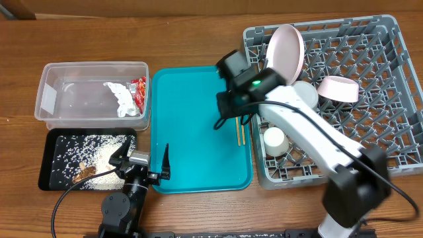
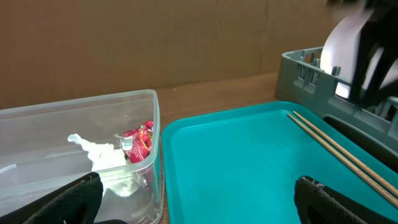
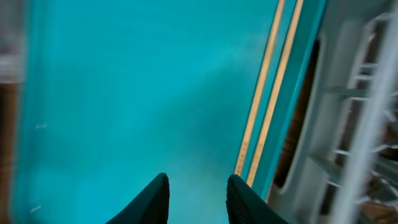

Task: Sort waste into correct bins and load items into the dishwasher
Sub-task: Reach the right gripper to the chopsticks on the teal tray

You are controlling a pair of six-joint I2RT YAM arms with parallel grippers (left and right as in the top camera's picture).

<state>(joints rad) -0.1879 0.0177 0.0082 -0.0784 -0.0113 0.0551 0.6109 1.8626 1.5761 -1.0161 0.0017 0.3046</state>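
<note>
The right claw (image 1: 229, 118) hovers over the teal plastic serving tray (image 1: 192, 139), its two dark fingers (image 3: 155, 199) parted narrowly and holding nothing. Just beside the claw, on the side toward the large square grey plastic dish rack (image 1: 390, 99), lie the two thin wooden chopsticks (image 3: 267, 93), side by side along the tray's raised edge. The wrist view is smeared, so they only seem to rest against that edge. Beyond the claw, inside the rack, stand the pale round plate (image 1: 285, 49), the pink bowl (image 1: 338, 88), the whitish bowl (image 1: 305, 92) and the small white cup (image 1: 273, 139). Well off to the claw's other side, the crumpled white and red-striped wrappers (image 1: 129, 96) sit in the clear plastic rectangular tub (image 1: 49, 92), and loose white rice grains (image 1: 99, 155) cover the shallow black rectangular tray (image 1: 49, 172). The left claw (image 1: 142, 157) hangs between that black tray and the teal one, spread wide and empty.

Judging by this layout, sorting looks finished and the chopsticks are the last load for the rack. The next move calls for a short sideways shift to centre the fingers over both sticks, a descent to the tray floor, and a firm close. Thin sticks lying flat near a rim leave little room for a fingertip.
</note>
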